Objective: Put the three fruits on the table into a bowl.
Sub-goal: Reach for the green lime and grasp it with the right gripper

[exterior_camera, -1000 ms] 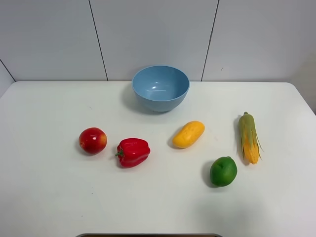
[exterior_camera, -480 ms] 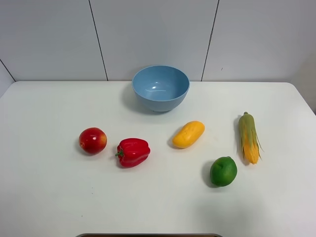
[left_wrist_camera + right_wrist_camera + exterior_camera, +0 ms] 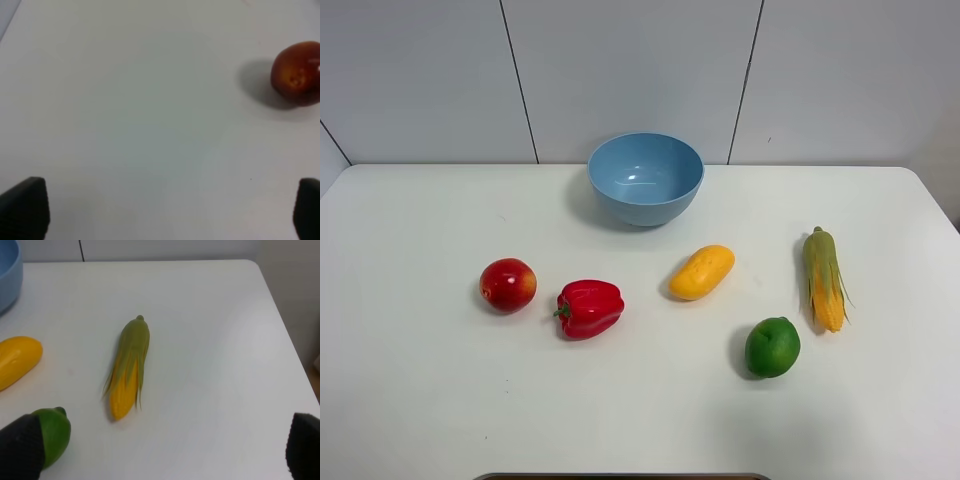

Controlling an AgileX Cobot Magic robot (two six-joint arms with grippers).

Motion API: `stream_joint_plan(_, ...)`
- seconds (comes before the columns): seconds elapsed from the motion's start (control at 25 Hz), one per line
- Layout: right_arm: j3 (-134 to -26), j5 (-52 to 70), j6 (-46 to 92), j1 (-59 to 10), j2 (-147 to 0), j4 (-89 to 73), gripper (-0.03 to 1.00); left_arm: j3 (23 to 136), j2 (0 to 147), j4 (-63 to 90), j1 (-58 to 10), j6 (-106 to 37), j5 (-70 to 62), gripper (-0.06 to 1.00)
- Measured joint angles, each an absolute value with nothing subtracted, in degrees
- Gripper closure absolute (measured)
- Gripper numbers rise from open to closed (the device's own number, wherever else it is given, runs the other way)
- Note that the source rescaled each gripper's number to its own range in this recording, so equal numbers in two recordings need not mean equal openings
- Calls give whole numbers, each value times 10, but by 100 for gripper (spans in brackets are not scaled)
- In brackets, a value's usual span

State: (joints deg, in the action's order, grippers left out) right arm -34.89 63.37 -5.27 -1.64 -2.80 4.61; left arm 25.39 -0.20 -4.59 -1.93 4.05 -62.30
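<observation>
Desk (image 3: 420, 400): white, rounded corners, being viewed from the high cam. Light-blue bowl (image 3: 645, 180) is being seen upright at far-centre of the desk, nr the wall, its smooth interior being shown w/ a small glint. All 3 fruits are being carried by the desk, outside the bowl & apart from each other.

- Red apple (image 3: 508, 284): being seen on the L side of the high view, w/ a red bell pepper (image 3: 590, 308) just beside it, not touching.
- Yellow-orange mango (image 3: 702, 272): being seen nr centre, in front of the bowl & slightly R, lying at a slant.
- Green lime (image 3: 773, 347): being seen nearer the front edge, R of the mango.
- Corn cob (image 3: 824, 280), green husk w/ yellow kernels: being seen lengthwise on the R side, nr the lime, not touching.

L jaws: being held spread wide, nothing being pinched. Both dark fingertips (image 3: 22, 210) are being shown at the frame edges of the L wrist cam over bare desk, w/ the apple well ahead & off to one side.

R jaws: being held spread wide, nothing being pinched. In the R wrist cam the lime is being partly hidden by one fingertip (image 3: 20, 447), the corn cob is being seen ahead btwn the tips, and the mango & bowl rim are being cut off at one edge.
</observation>
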Motion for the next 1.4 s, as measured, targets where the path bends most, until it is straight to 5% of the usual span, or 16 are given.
stream_joint_plan(0.44,-523,672,-108,-16,-293,9,-3,254,-2,-46,-19,41,-623,-6)
stream_joint_plan(0.76,-546,672,-113,-24,-451,-48,-3,254,-2,-46,-19,41,-623,-6)
stream_joint_plan(1.12,-546,604,-231,-193,-593,-31,-3,254,-2,-46,-19,41,-623,-6)
stream_joint_plan(1.4,-536,586,-322,-246,-667,0,-3,254,-2,-46,-19,41,-623,-6)
